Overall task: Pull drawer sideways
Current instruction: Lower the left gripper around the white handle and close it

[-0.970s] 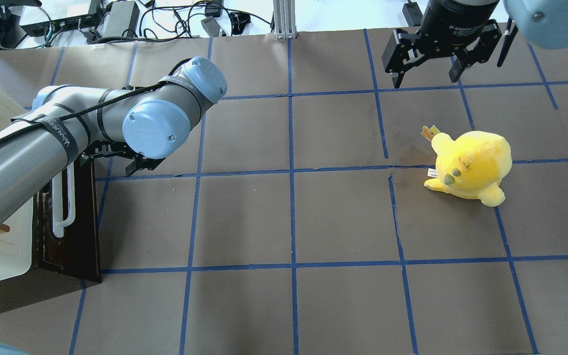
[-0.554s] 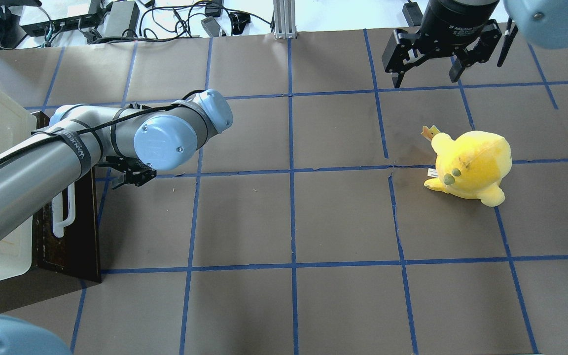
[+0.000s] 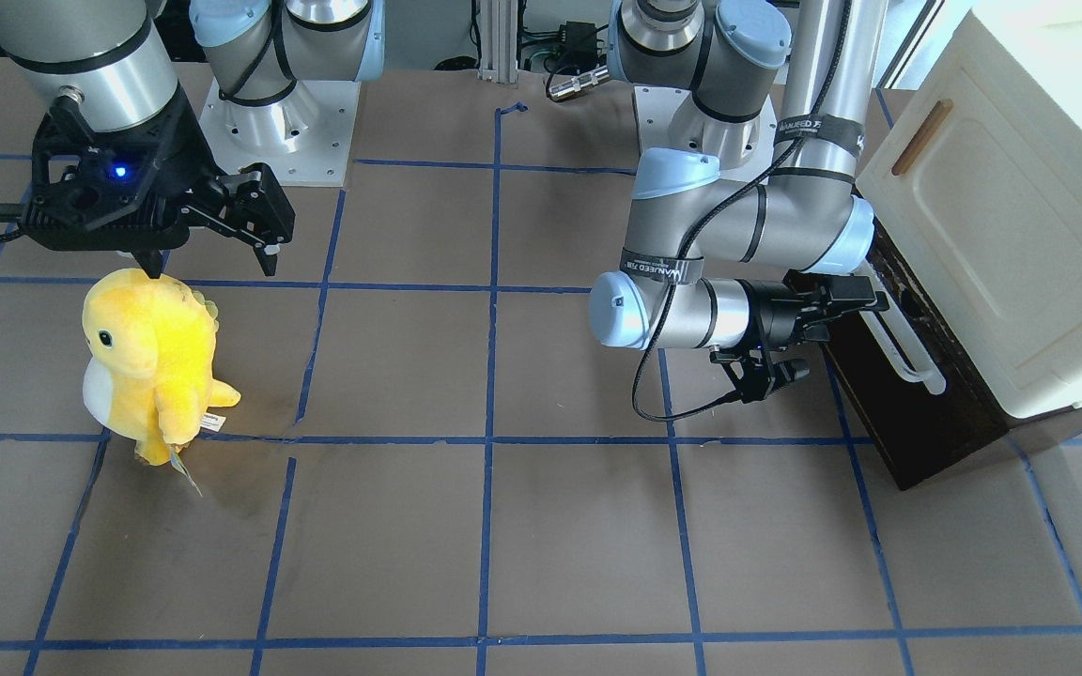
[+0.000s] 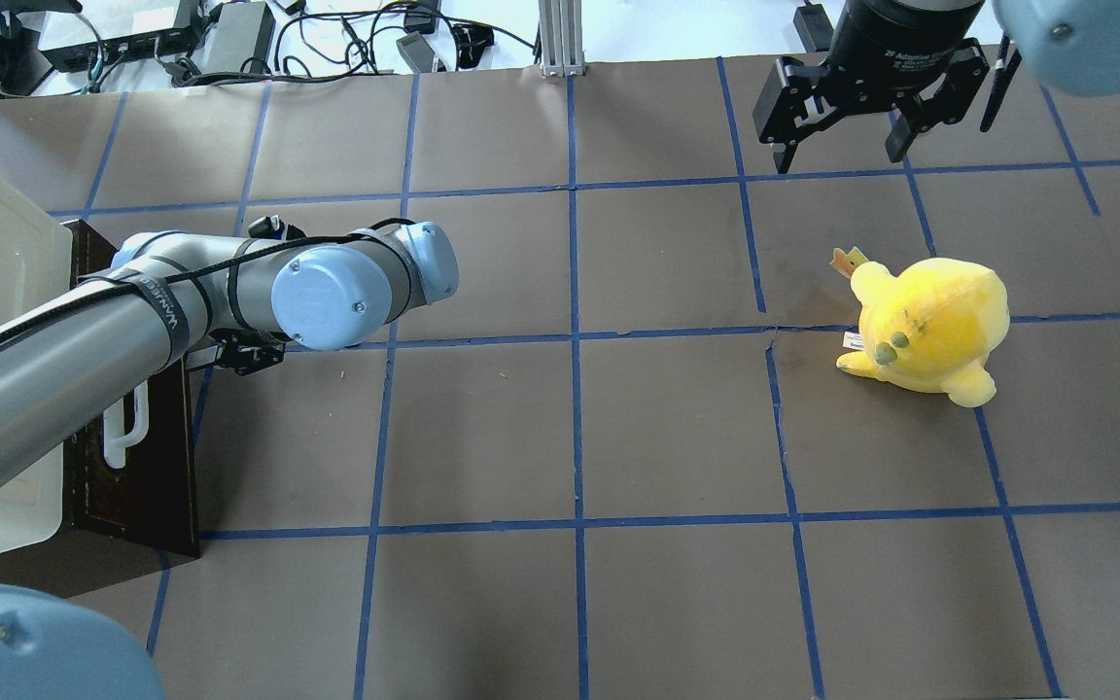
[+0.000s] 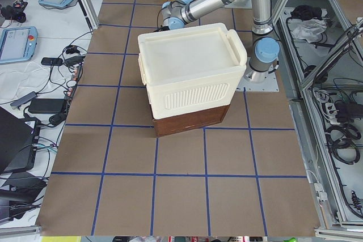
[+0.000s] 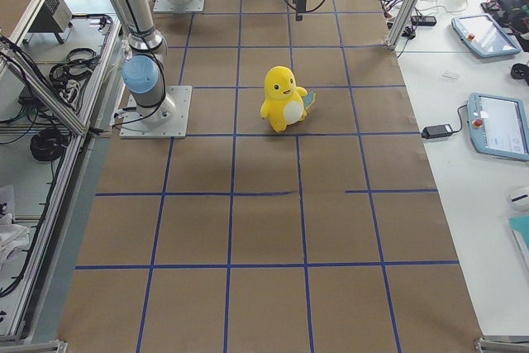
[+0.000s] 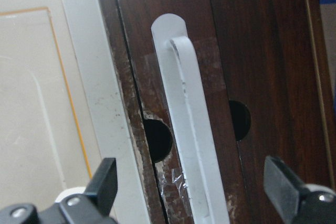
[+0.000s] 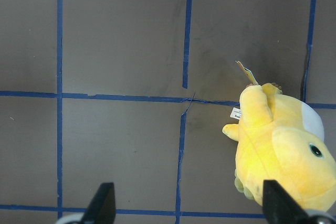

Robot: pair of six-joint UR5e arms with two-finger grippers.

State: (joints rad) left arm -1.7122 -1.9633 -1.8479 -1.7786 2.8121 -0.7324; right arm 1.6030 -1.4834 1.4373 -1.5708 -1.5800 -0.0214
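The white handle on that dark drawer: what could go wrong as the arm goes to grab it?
The left arm's open fingers line up either side of the handle without gripping it. The bar is thin, so an off-centre close might slip. Clear tape and chipped wood at its mount hint at weakness. No clamp shows on the cabinet, so pulling the drawer could drag it all.

White print "2F Adaptive", cut off beyond that: on the black cylindrical body of the right gripper (image 4: 840, 151). White capitals beginning "WAN", remainder uncertain: on the black fabric straps (image 3: 818, 125) around the grey tubular left arm (image 3: 748, 225). Small white tag (image 3: 209, 422) on the yellow plush toy (image 3: 151, 357): print illegible.
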